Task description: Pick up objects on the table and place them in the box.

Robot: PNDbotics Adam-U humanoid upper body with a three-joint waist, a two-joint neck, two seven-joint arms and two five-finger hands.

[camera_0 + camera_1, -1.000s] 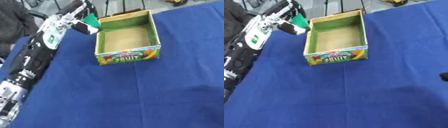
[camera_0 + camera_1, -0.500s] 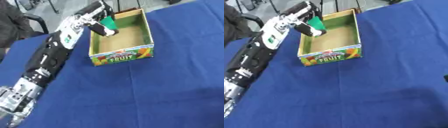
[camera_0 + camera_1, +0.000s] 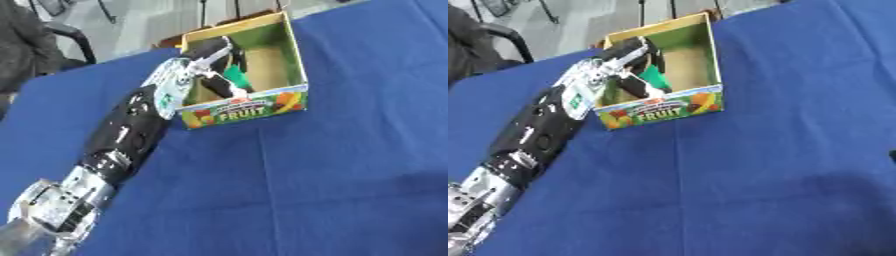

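A cardboard box (image 3: 248, 109) with a green inside and a FRUIT label on its front wall stands at the far middle of the blue table. My left arm reaches in from the lower left, and my left hand (image 3: 213, 62) is inside the box over its left part. Its fingers are curled round a small green object (image 3: 237, 80), held low above the box floor. Only a dark sliver of my right hand (image 3: 892, 156) shows, at the right edge of the right eye view.
A blue cloth (image 3: 350, 190) covers the table. A dark chair (image 3: 39, 47) stands past the far left corner, with grey floor behind the table's far edge.
My left hand has carried the green object from the box's left rim over the wall and down inside the box. The camera has also shifted.
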